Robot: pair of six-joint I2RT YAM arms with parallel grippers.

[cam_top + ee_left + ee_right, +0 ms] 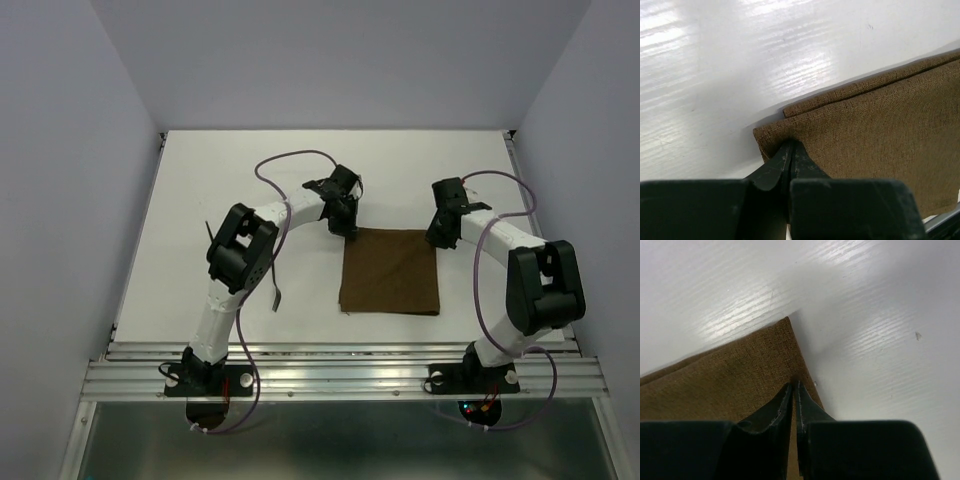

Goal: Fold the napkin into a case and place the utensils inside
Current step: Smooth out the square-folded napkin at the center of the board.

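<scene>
Left gripper pinches the folded napkin at its far left corner; right gripper nips its far right corner. It lies flat on the table, between both arms.

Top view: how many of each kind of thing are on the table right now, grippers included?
napkin: 1
utensils: 2, the second one only partly visible
grippers: 2, left gripper and right gripper
Total: 5
</scene>
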